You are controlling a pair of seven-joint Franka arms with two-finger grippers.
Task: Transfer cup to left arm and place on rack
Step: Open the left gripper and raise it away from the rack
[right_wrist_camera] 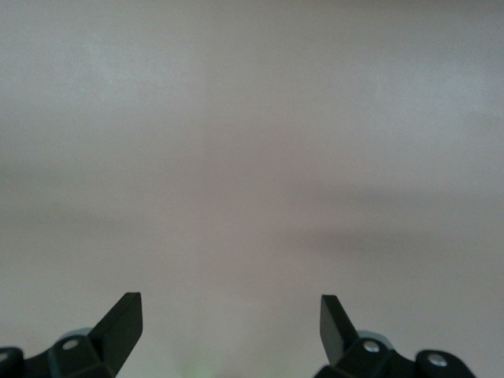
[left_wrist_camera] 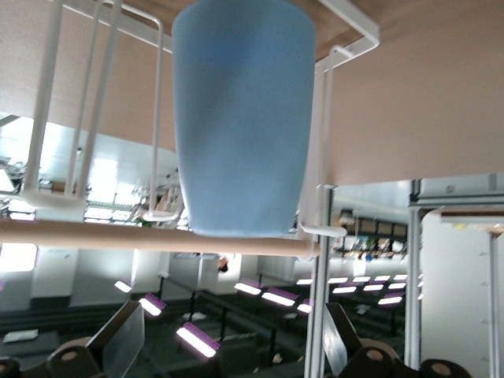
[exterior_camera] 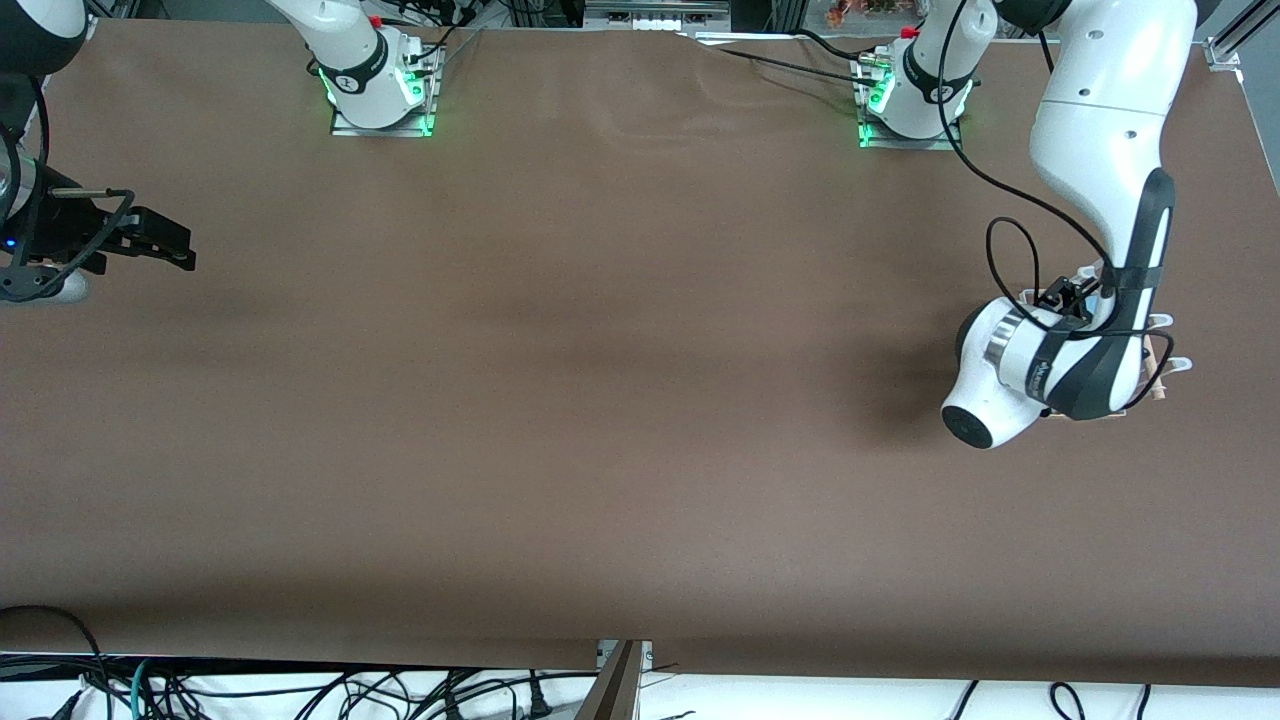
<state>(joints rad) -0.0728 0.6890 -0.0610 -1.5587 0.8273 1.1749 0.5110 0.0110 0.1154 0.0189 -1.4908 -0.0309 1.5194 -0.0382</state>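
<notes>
The light-blue cup [left_wrist_camera: 244, 118] stands in the white wire rack [left_wrist_camera: 47, 118], between its looped pegs and against the pale wooden dowel [left_wrist_camera: 118, 235]. My left gripper [left_wrist_camera: 232, 346] is open and empty, drawn back a short way from the cup, with both fingers clear of it. In the front view the left arm [exterior_camera: 1060, 370] hangs over the rack [exterior_camera: 1172, 362] at its end of the table and hides the cup. My right gripper [exterior_camera: 180, 250] is open and empty over the right arm's end of the table, and it also shows in the right wrist view [right_wrist_camera: 232, 331], where it waits.
The brown table [exterior_camera: 600, 400] stretches between the two arms. The arm bases [exterior_camera: 380, 90] stand at its edge farthest from the front camera. Cables [exterior_camera: 300, 690] lie past its nearest edge.
</notes>
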